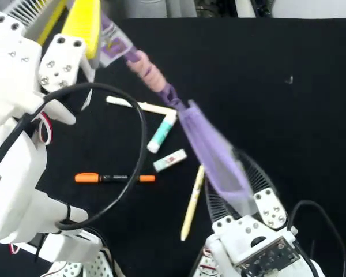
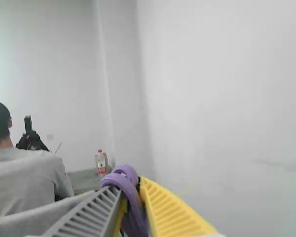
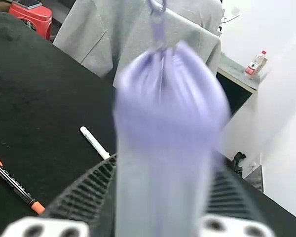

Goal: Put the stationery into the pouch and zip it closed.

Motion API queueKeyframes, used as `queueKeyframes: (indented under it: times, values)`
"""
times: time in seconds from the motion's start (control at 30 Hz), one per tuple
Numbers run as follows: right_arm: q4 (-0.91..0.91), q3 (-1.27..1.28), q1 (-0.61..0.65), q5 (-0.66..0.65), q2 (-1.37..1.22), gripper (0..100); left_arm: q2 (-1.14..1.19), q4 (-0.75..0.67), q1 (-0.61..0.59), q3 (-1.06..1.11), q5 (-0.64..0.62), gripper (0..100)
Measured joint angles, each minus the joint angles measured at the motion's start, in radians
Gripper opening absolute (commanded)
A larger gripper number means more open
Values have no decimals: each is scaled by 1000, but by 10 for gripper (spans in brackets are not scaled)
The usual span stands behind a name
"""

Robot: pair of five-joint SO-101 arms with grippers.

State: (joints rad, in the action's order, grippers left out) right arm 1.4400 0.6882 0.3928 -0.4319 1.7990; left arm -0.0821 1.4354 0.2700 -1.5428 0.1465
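A purple pouch [image 1: 210, 151] hangs in the air between both arms. My left gripper [image 1: 104, 36], with one yellow finger, is shut on the pouch's purple strap [image 2: 127, 190] at the far left. My right gripper [image 1: 237, 193] near the front edge is open around the pouch's other end [image 3: 163, 148]. On the black table [image 1: 277, 86] below lie a white pen [image 1: 139, 105], a teal-and-white stick [image 1: 162, 133], a small white eraser [image 1: 169, 160], an orange marker [image 1: 114, 178] and a pale yellow pen [image 1: 192, 202]. The right wrist view catches the orange marker [image 3: 15, 185] and white pen [image 3: 93, 142].
A black cable [image 1: 143, 135] from the left arm loops over the stationery. A red box [image 3: 34, 17] sits beyond the table's far edge. The right half of the table is bare black cloth.
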Motion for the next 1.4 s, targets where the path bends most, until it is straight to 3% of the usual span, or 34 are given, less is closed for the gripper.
queueKeyframes:
  times: [0.33, 0.83, 1.2, 1.4]
  values:
    - [-3, -26, 0, 2, 0, 397, 2, -153, -8, 0, 0, 30]
    - [15, 91, 0, 2, 0, 396, 0, -132, -353, 0, 0, 30]
    - [-25, 367, -296, 2, -15, 396, 2, -48, -450, 0, 0, 30]
    - [-34, 370, -344, 2, -242, 396, 2, -48, -450, 0, 0, 30]
